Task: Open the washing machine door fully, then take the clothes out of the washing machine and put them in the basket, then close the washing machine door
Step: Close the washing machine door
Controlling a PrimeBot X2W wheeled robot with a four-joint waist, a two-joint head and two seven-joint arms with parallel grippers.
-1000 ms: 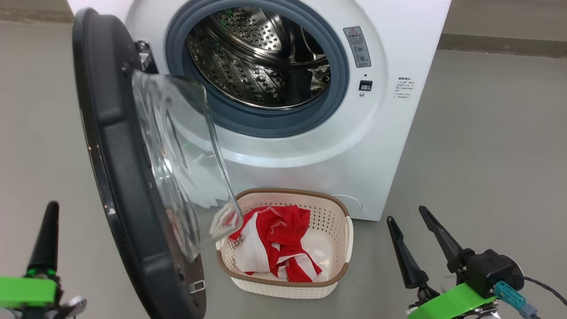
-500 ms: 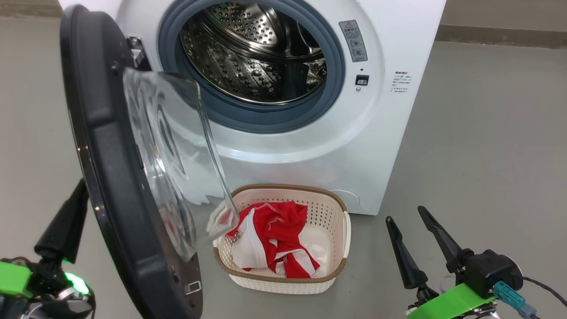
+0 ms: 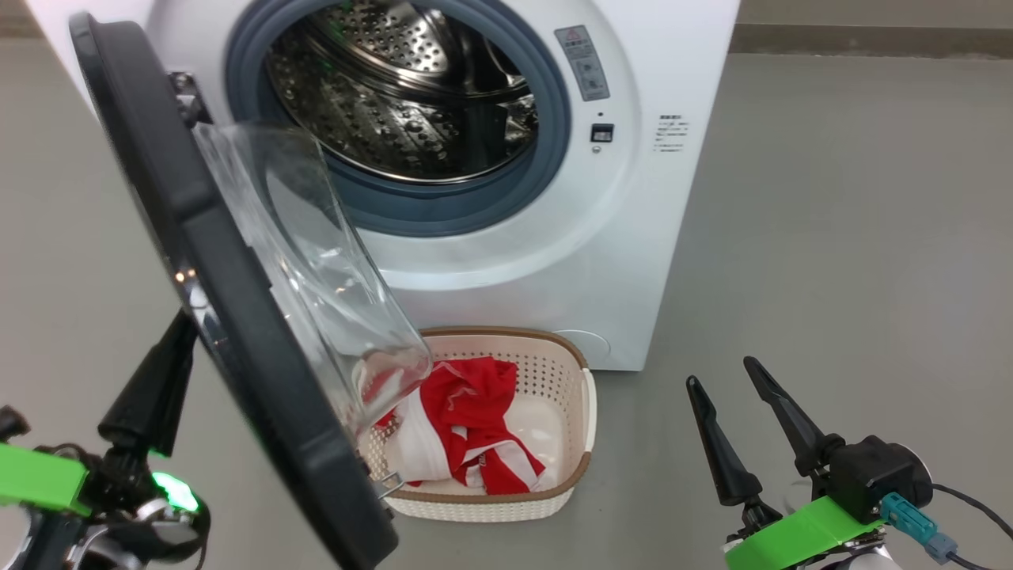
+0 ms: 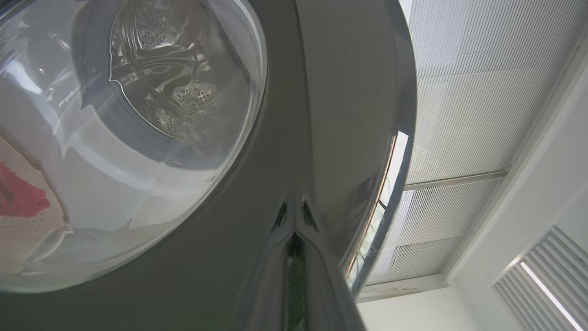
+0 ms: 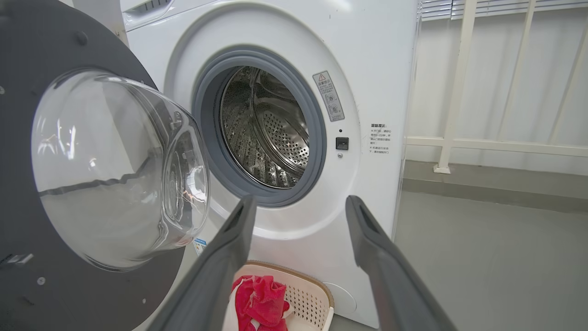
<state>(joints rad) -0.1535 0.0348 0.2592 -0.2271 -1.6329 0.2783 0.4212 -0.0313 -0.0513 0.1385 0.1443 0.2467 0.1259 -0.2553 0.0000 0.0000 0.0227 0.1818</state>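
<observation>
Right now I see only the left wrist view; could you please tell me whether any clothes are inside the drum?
Observer: None that I can see; the drum shows bare steel in the head view.
Operator: Where are the clothes, please?
Observer: The red clothes lie in the basket on the floor in front of the washing machine.
Operator: And the right pincer?
Observer: The right pincer is open, holding nothing, apart from the machine.
</observation>
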